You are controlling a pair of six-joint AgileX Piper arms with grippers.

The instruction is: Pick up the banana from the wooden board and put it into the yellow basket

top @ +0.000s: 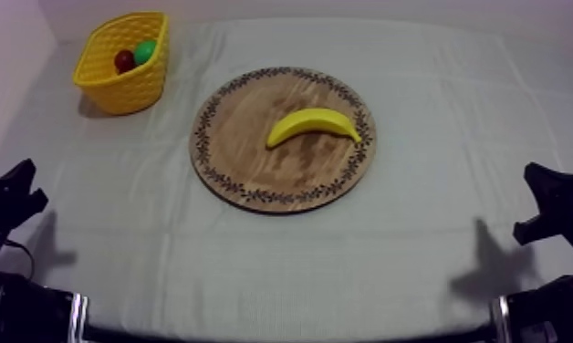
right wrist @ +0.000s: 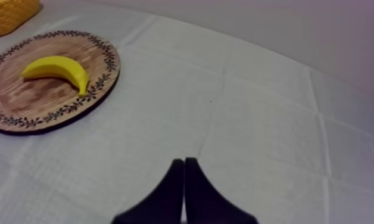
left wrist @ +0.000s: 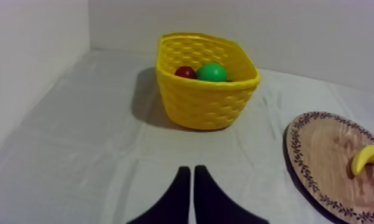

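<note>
Looking at the very start of the job, judging by the layout. Spotting the banana (top: 313,125) just right of centre in the top view, lying flat on the round wooden board (top: 254,173), toward its upper right rim, untouched by either arm. Over to the upper left of the frame for the yellow basket (top: 117,88), standing well apart from the board, with a small red fruit (top: 124,61) and a round green fruit (top: 145,51) side by side inside, but no banana. So: nothing lifted, nothing carried, nothing dropped in. Left to do, by my reckoning: reach, grip, lift, cross to the upper left, release over the basket. The whole run, in other words.

Now to the grippers. Left gripper (left wrist: 192,173): clenched on nothing, with fingers (left wrist: 178,196) pressed together in a narrow black wedge, over the bare worktop (top: 418,265), facing the basket, with the board's edge and one end of the banana off to the side. Right gripper (right wrist: 184,162): same story, closed tight and empty, pointing across open worktop, with board and banana ahead and well apart. In the top view, both arms parked low, at the lower left and lower right edges, far from the board. Touching nothing, holding nothing. Hard to call which arm for the pick.
</note>
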